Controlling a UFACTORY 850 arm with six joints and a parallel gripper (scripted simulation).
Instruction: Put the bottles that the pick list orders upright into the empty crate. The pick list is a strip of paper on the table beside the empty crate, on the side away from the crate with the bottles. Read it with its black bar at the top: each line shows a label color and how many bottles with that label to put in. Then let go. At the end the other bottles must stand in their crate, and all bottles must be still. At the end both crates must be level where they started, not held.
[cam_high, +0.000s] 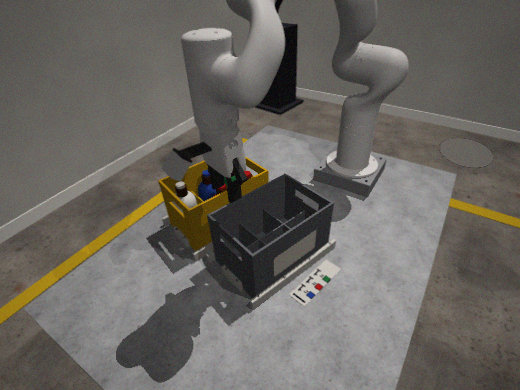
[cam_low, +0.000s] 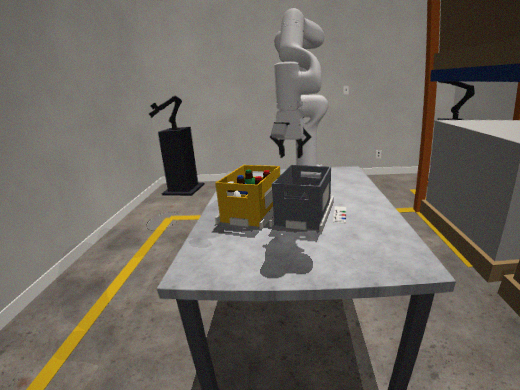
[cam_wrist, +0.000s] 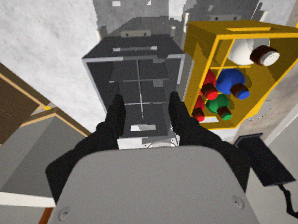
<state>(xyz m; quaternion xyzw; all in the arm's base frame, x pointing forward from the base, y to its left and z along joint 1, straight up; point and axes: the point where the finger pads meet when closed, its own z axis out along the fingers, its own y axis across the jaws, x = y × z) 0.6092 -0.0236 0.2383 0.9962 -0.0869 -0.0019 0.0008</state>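
Note:
A yellow crate (cam_high: 212, 200) holds several bottles: a white-labelled one (cam_high: 186, 196), a blue one (cam_high: 206, 186), a green one (cam_wrist: 219, 106) and red ones (cam_wrist: 208, 89). Next to it stands the dark grey crate (cam_high: 272, 230) with empty dividers. The pick list (cam_high: 315, 281) lies on the table beside the grey crate, with green, red and blue squares. My gripper (cam_low: 290, 146) is open and empty, high above the two crates. In the wrist view its fingers frame the grey crate (cam_wrist: 137, 80), with the yellow crate (cam_wrist: 235, 70) to the right.
Both crates sit on pale bases near the middle of the grey table (cam_low: 310, 240). The arm's base (cam_high: 352, 170) stands behind the grey crate. A black pedestal with a small arm (cam_low: 176, 152) stands on the floor by the wall.

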